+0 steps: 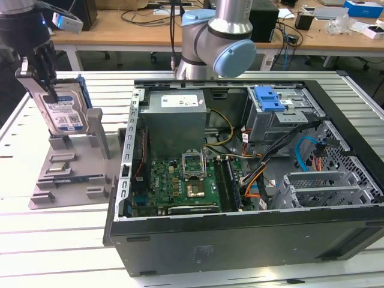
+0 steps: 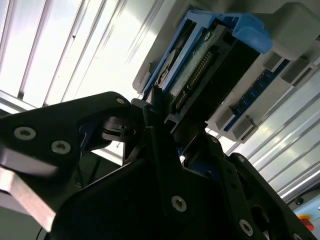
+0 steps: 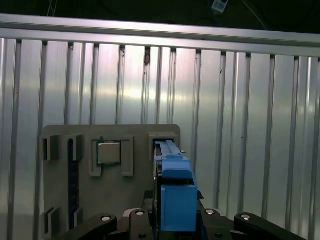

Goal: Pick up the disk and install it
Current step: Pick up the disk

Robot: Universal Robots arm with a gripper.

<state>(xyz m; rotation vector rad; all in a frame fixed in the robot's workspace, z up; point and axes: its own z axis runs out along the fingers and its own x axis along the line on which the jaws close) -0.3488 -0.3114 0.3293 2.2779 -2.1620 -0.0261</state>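
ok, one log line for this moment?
phase: pick | hand: shut on disk | disk: upright at grey holder, the exterior view's left | computer case: open, disk not yet in it

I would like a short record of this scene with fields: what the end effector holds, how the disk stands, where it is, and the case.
end effector: shut on the disk, at its upper edge
disk pose: upright on its edge
disk place: at the grey holder, at the exterior view's left, outside the computer case
lifted clear of holder: cannot tell
computer case: side open
installed: not yet
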